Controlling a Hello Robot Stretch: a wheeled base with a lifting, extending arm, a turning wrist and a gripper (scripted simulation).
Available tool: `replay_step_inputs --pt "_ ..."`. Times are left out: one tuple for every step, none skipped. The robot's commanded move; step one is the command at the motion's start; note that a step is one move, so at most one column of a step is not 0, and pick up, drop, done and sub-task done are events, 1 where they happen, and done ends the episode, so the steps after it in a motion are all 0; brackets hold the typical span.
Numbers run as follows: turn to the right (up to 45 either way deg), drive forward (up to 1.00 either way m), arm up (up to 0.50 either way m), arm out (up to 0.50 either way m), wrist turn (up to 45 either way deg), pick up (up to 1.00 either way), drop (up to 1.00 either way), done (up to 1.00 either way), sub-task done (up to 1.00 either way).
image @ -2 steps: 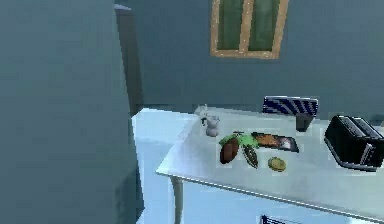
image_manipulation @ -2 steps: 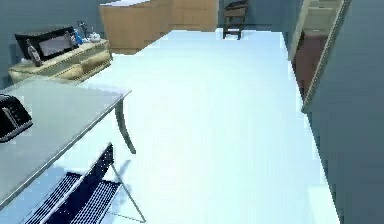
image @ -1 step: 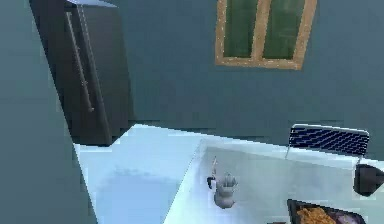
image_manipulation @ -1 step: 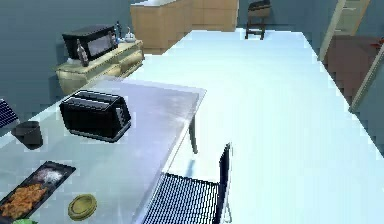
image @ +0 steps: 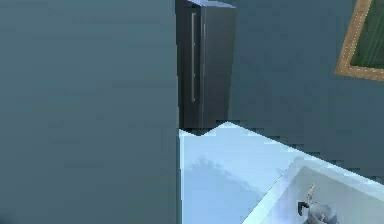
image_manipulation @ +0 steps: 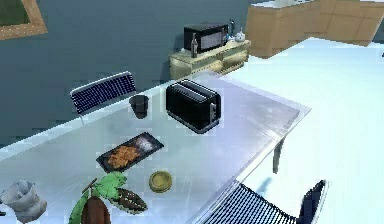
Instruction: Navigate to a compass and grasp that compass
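A small round brass-coloured disc [image_manipulation: 160, 181], which could be the compass, lies flat near the front edge of a long pale table [image_manipulation: 240, 130] in the arm side view. Left of it lie green leaves with a brown lump [image_manipulation: 105, 200]. Behind it is a dark flat tray [image_manipulation: 130, 152] with orange bits on it.
On the table also stand a black toaster [image_manipulation: 194, 105], a dark cup [image_manipulation: 139, 105] and a crumpled white-grey thing [image_manipulation: 24, 200], which also appears in the forward view [image: 318, 210]. Blue mesh chairs stand behind [image_manipulation: 103, 93] and in front [image_manipulation: 270, 205]. A dark wall [image: 90, 110] and black fridge [image: 205, 65] block ahead.
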Motion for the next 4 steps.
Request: replay_step_inputs --pt "0.0 0.0 0.5 0.0 0.0 0.0 0.0 0.0 0.0" --pt "0.0 0.0 0.26 0.0 0.0 0.0 0.0 0.0 0.0" --pt "0.0 0.0 0.0 0.26 0.0 0.0 0.0 0.0 0.0" --pt "0.0 0.0 0.0 0.0 45.0 0.0 0.0 0.0 0.0"
